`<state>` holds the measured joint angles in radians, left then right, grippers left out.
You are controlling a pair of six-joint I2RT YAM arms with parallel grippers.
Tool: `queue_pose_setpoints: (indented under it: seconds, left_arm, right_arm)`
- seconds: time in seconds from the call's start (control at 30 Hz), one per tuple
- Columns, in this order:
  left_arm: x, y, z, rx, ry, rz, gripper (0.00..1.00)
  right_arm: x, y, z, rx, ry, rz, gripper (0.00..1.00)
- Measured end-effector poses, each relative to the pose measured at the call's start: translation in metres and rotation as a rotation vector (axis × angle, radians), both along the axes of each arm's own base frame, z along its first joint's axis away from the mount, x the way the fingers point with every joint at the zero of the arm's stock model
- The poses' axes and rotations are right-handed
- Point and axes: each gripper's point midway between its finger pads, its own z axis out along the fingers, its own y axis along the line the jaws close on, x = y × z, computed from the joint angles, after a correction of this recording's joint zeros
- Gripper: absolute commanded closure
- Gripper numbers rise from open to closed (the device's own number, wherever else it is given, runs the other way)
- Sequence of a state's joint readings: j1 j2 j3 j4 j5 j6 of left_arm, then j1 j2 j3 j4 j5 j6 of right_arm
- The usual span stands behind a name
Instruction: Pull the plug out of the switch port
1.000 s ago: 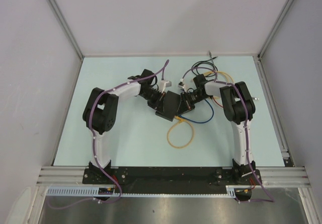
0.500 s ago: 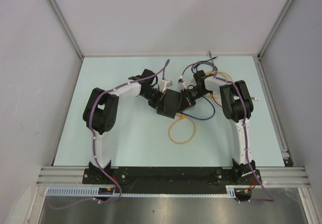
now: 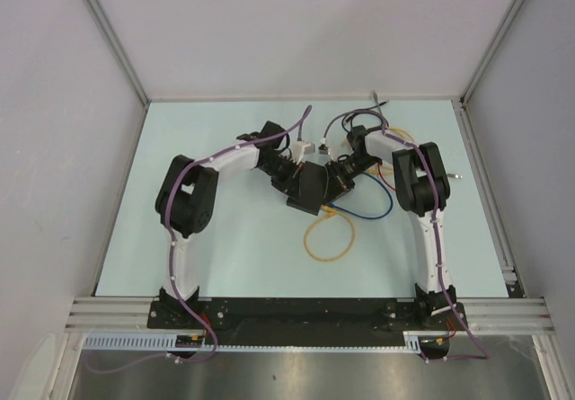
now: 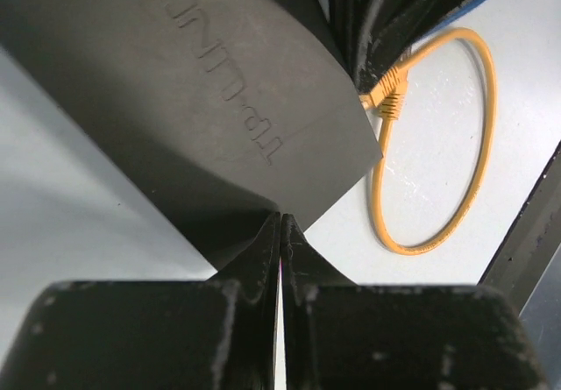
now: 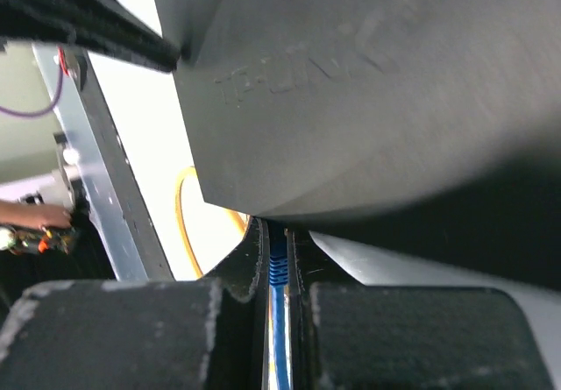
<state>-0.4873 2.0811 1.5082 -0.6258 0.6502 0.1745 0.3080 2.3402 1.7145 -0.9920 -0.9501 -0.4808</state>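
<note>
- The switch (image 3: 310, 184) sits mid-table, between the two arms. Its sockets face the right and near side, and it looks tipped up off the table (image 3: 225, 247), though I can't be sure.
- The left gripper (image 4: 280, 223) is closed tight, fingers together. Its tips are against the switch's left edge, and I can't tell whether they pinch any of the casing.
- The right gripper (image 5: 277, 232) is clamped on the ribbed blue plug (image 5: 277, 272), right under the switch's edge. The blue cable (image 5: 279, 346) runs back between its fingers.
- A yellow plug (image 4: 390, 96) sits in the same side of the switch. Its yellow cable (image 4: 478, 145) lies in a loop on the table, nearer the bases.
- The switch looks to be a light, stiff plastic box with a matte skin. I'd expect it to slide or lift along with any pull on a cable, so it needs bracing from the left side.
- The plug is small and hard, and the cable behind it is limp. The place to hold is the ribbed boot close to the socket, not further down the cable, where a tug would only bend and strain it.
- I'd guess a latch tab holds the plug in. I can't see one from here, but if it isn't pressed, a straight pull would drag the box rather than free the plug.
</note>
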Motion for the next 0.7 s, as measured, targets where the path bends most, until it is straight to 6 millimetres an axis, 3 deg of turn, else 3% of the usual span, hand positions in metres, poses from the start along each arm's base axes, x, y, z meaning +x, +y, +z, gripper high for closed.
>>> queue_pose_setpoints:
  seconds: [0.27,0.53,0.7]
  left_arm:
    - [0.010,0.014,0.000,0.001,0.009,0.041,0.99]
    - [0.007,0.009,0.000,-0.007,0.019,0.033,1.00]
    - [0.004,0.001,-0.001,-0.016,0.027,0.019,1.00]
  right_arm:
    - [-0.019,0.012,0.001,-0.007,-0.017,0.079,1.00]
    - [-0.023,0.012,-0.001,-0.011,-0.045,0.126,1.00]
    - [-0.019,0.025,0.001,-0.028,-0.022,0.153,1.00]
